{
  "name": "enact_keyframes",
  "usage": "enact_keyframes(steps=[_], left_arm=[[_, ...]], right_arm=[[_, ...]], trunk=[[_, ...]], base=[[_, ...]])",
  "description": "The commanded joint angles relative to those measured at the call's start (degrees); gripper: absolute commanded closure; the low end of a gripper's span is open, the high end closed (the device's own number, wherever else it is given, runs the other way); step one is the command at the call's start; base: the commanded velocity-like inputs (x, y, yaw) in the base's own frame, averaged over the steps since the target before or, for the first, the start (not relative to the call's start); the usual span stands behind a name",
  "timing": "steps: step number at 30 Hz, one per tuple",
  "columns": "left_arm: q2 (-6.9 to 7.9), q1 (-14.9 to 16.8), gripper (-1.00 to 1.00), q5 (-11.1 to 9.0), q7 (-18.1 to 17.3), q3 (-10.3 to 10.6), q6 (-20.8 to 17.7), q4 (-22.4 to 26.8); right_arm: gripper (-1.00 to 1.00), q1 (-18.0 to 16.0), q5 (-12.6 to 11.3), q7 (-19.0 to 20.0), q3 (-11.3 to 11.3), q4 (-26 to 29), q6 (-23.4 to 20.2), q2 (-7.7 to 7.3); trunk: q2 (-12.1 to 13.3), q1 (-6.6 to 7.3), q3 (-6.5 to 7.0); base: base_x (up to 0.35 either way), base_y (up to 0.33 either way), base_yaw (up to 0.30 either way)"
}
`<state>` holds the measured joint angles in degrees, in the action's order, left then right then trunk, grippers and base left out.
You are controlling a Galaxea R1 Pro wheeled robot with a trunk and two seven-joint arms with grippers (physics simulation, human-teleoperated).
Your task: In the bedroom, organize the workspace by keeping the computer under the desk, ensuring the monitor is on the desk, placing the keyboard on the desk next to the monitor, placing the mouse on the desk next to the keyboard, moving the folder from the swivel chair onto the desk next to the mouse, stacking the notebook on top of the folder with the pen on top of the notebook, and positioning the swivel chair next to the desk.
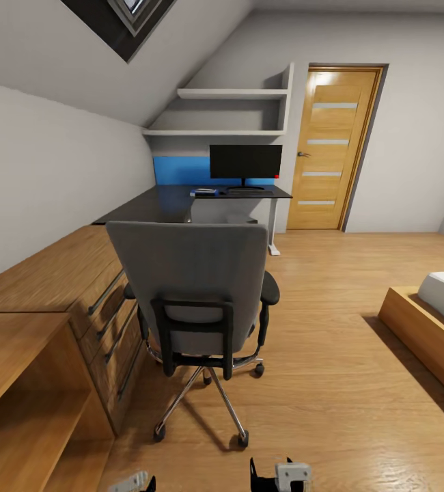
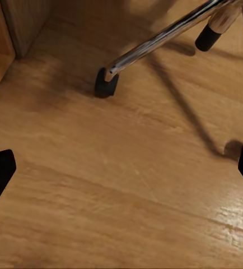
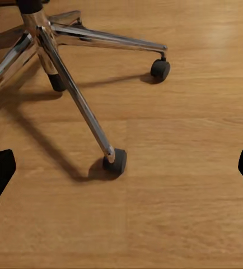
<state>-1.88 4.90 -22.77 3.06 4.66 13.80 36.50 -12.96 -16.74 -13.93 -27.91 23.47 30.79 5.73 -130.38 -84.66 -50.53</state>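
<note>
Two grippers, left gripper (image 2: 121, 174) & right gripper (image 3: 121, 174), hang spread and empty over the floor. Swivel chair (image 1: 198, 287) stands just ahead, back facing robot, blocking the desk (image 1: 160, 203). Risk: base advance bumps chair castors, rolling it off; folder not visible, seat hidden by backrest

Grey cloth swivel chair (image 1: 188, 273), shiny chrome base; glossy black desk (image 1: 160, 203); wood floor (image 1: 331, 383).
</note>
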Motion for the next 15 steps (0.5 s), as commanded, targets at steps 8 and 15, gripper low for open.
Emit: enact_keyframes(steps=[8, 15], left_arm=[[-0.24, 0.06, -1.0, 1.43, 5.44, 0.35, -4.83, 5.78], [-0.32, 0.54, -1.0, 1.78, 7.47, 0.35, -9.37, 10.94]], right_arm=[[-1.0, -1.39, -0.32, -2.33, -0.47, 9.11, -14.53, 0.8], [-1.0, -3.21, 0.94, -2.89, -0.61, 12.09, -19.6, 3.37]], trunk=[[-0.02, 0.01, -0.06], [-0.02, 0.01, -0.06]], base=[[0.0, 0.0, 0.0], [0.0, 0.0, 0.0]])
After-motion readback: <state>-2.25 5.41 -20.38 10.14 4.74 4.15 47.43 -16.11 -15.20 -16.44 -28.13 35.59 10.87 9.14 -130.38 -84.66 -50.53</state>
